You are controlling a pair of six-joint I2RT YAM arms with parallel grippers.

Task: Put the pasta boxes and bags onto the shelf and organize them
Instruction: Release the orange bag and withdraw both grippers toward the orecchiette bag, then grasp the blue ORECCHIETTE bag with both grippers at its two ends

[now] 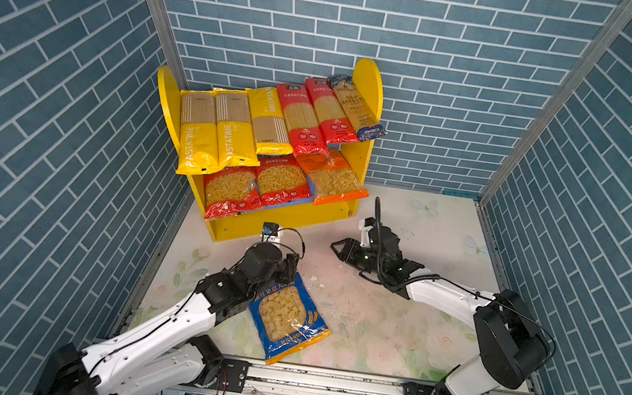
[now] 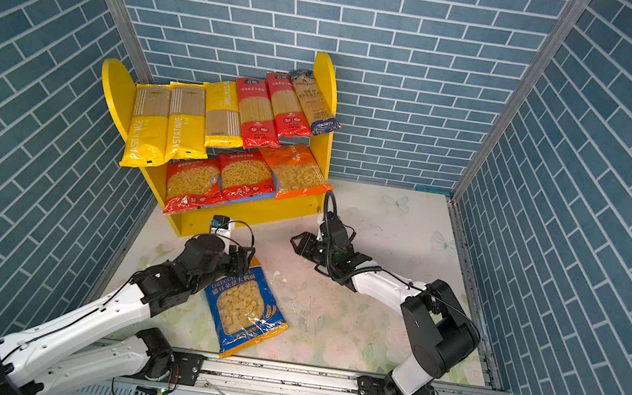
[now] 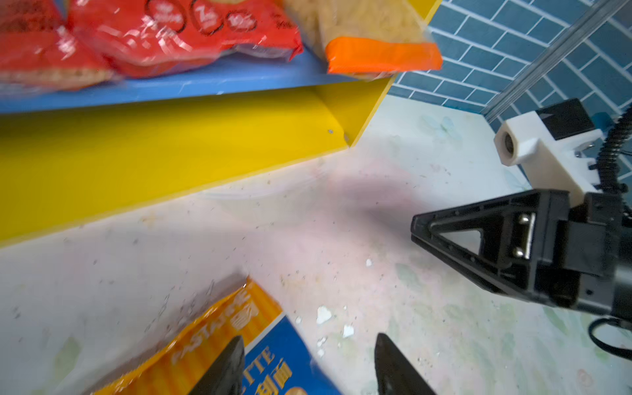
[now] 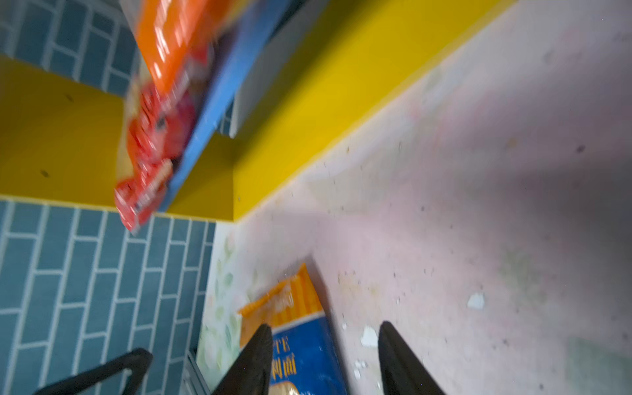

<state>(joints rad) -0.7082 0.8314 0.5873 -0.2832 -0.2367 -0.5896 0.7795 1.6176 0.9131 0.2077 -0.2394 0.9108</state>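
While nine packs fill the shelf (image 1: 281, 223), one blue bag (image 1: 289, 316) of short pasta lies flat on the floral table (image 1: 393, 323), in front of the shelf and apart from it, with its orange-striped top edge toward the shelf. The left gripper (image 1: 292, 267) hovers well above that top edge with its jaws apart. In the left wrist view one fingertip (image 3: 232, 362) overlaps the bag's print and the other stands over bare table; neither touches the bag. The right gripper (image 1: 336, 247) hovers low over the table to the bag's right, jaws apart with nothing between them, pointing toward the left gripper. On the shelf's upper board, three yellow spaghetti packs (image 1: 198, 127), two red spaghetti packs (image 1: 300, 120) and a dark-blue spaghetti pack (image 1: 356, 107) lie side by side, their lower ends overhanging the front. Below them, two red short-pasta bags (image 1: 226, 194) and an orange bag (image 1: 333, 180) lie on the blue lower board. White crumbs (image 1: 313, 278) dot the table beside the blue bag.
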